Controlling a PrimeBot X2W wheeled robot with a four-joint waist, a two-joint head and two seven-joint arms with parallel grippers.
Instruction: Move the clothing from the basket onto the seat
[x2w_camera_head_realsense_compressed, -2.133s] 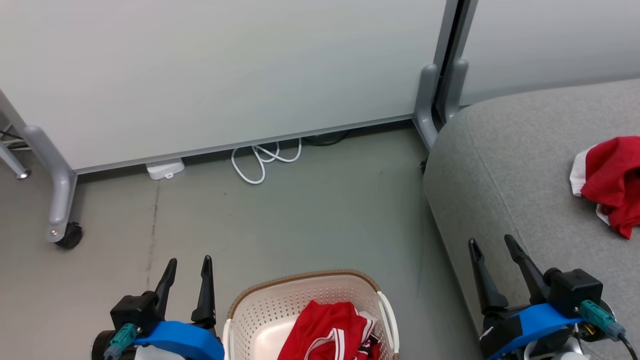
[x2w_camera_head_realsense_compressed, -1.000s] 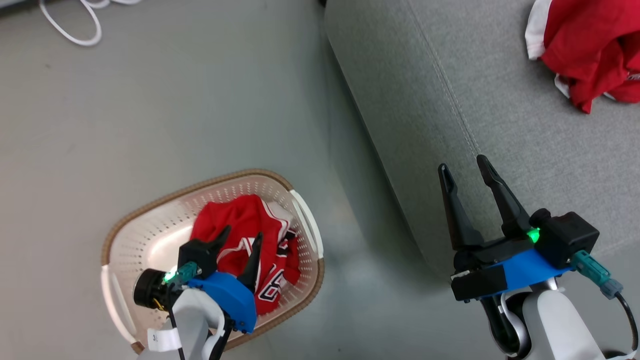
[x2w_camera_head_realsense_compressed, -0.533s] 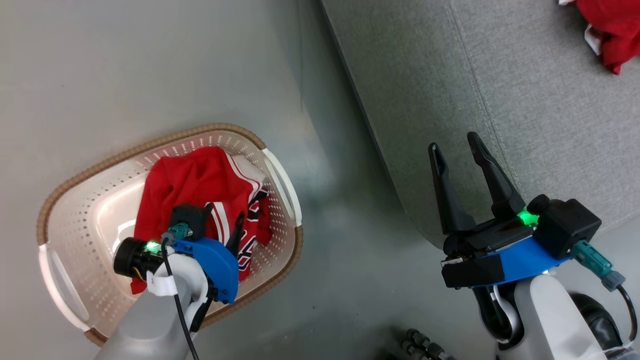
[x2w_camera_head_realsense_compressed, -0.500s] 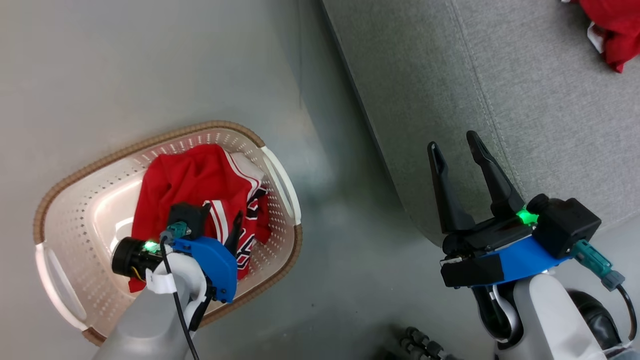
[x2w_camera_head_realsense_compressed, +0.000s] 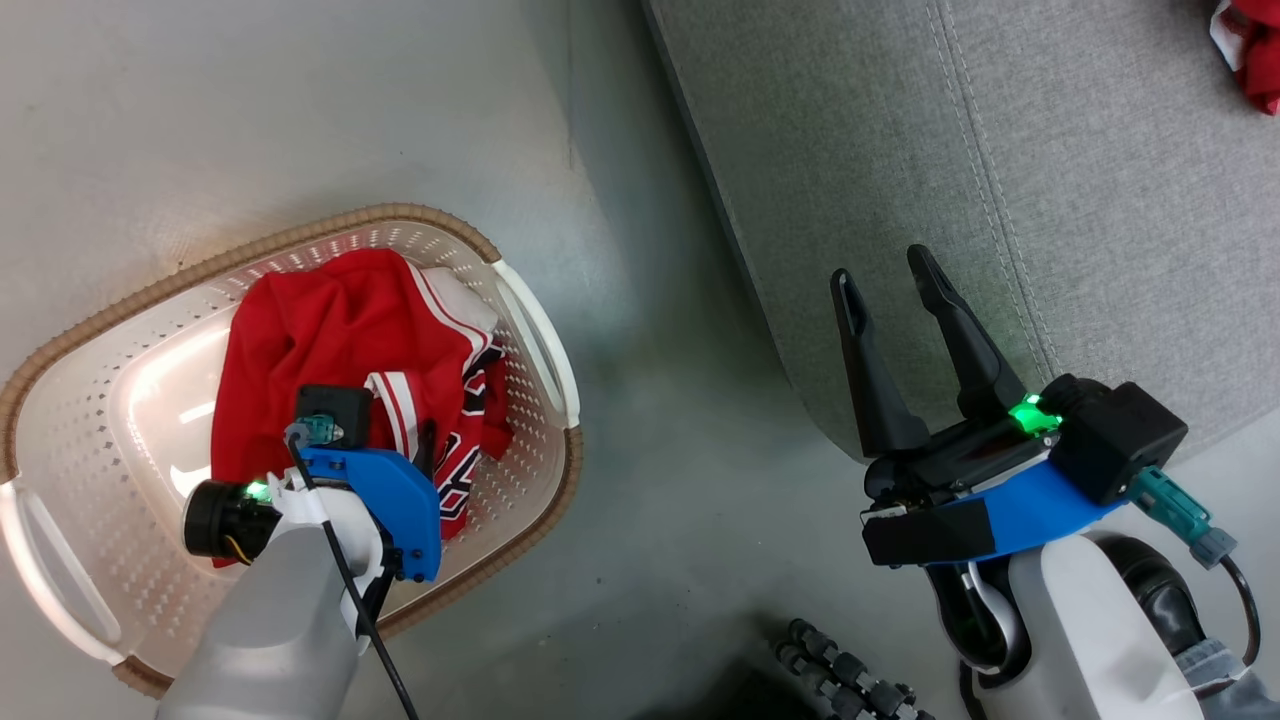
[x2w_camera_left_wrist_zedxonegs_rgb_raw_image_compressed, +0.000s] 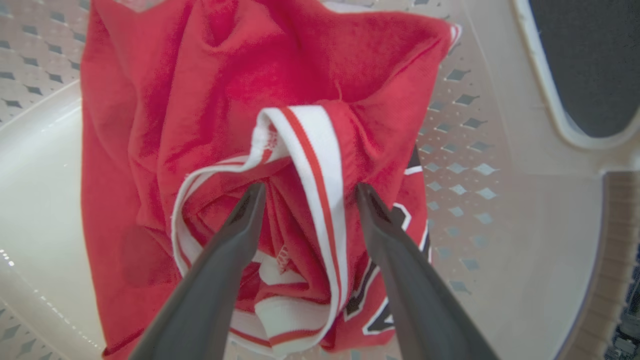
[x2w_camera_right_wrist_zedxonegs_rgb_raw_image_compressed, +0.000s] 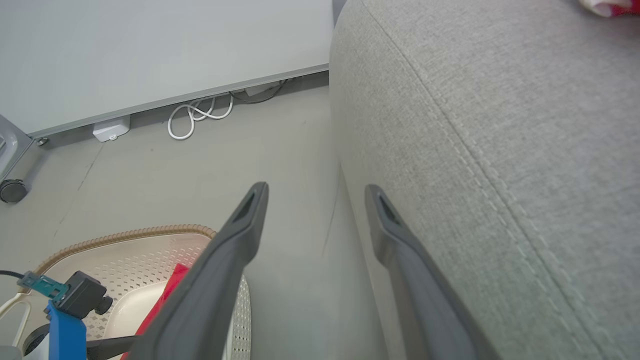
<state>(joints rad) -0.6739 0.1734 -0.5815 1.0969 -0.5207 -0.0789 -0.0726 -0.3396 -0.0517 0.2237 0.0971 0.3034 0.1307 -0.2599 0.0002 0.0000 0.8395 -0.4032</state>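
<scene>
We see one red garment crumpled in the basket on the floor. In the left wrist view its length runs along the fingers, and a white striped band folds over its middle. Our left end effector is spread wide, gripping nothing, and straddles that band with its tips at the cloth. Our right end effector, spread and empty, hovers over the edge of the seat. A second red garment lies farther back on the seat.

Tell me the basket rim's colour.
Brown, woven-look rim; head view shows it best.
</scene>
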